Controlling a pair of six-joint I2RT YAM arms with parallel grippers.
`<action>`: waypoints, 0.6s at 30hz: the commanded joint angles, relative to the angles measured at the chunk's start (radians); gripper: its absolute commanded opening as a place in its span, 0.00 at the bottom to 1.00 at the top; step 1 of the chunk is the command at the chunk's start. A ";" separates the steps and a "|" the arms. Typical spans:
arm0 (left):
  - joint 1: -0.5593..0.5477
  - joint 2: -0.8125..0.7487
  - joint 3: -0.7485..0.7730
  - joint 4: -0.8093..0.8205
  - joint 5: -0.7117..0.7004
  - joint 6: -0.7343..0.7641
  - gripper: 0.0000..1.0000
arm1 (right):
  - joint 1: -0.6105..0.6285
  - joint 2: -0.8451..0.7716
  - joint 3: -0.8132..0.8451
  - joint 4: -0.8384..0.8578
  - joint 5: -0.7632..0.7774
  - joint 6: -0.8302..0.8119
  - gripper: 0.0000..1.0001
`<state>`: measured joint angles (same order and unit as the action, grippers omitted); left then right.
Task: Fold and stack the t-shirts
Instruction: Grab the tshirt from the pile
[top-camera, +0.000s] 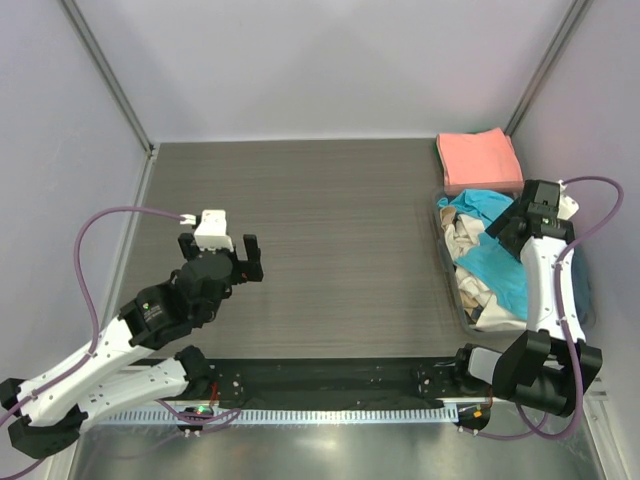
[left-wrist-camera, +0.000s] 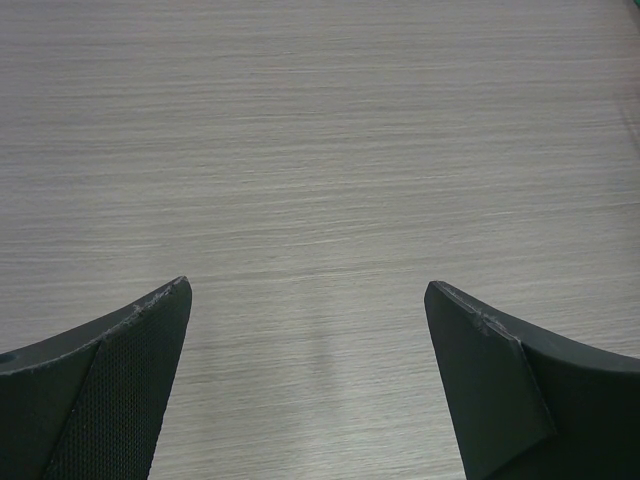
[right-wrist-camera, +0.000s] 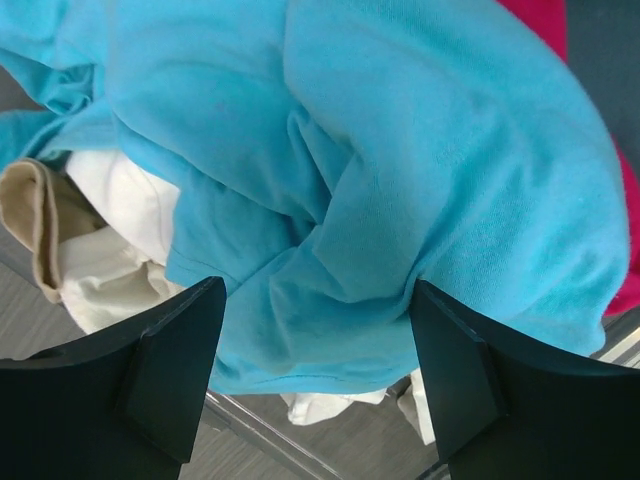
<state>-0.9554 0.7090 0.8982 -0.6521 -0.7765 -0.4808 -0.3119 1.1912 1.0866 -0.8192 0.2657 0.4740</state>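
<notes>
A heap of loose t-shirts fills a clear bin (top-camera: 446, 268) at the right: a turquoise one (top-camera: 497, 266) on top, with cream ones (top-camera: 468, 238) under it. A salmon-pink t-shirt (top-camera: 478, 160) lies folded flat behind the bin. My right gripper (top-camera: 520, 222) hangs over the heap. In the right wrist view its jaws (right-wrist-camera: 318, 290) stand open on either side of a bunched fold of the turquoise t-shirt (right-wrist-camera: 400, 150), the right finger touching the cloth. Cream fabric (right-wrist-camera: 110, 230) and a strip of red (right-wrist-camera: 540, 20) show beside it. My left gripper (top-camera: 218, 243) is open over bare table (left-wrist-camera: 308, 290).
The dark wood-grain table (top-camera: 320, 220) stretches between the two arms. The bin's clear rim (right-wrist-camera: 260, 435) runs just below my right fingers. Grey walls close the table at the back and sides, and a black rail (top-camera: 320, 375) crosses the near edge.
</notes>
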 joint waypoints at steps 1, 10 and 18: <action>0.001 0.000 0.025 0.008 -0.006 0.011 1.00 | -0.007 -0.007 -0.030 0.048 -0.023 0.014 0.79; 0.001 0.004 0.027 0.002 -0.001 0.008 1.00 | -0.007 -0.001 -0.036 0.071 -0.052 0.009 0.03; 0.001 0.007 0.033 -0.009 -0.003 0.007 1.00 | 0.103 -0.048 0.220 -0.015 -0.130 0.052 0.01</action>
<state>-0.9550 0.7162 0.8978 -0.6590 -0.7731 -0.4812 -0.2951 1.1885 1.1263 -0.8474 0.2089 0.4904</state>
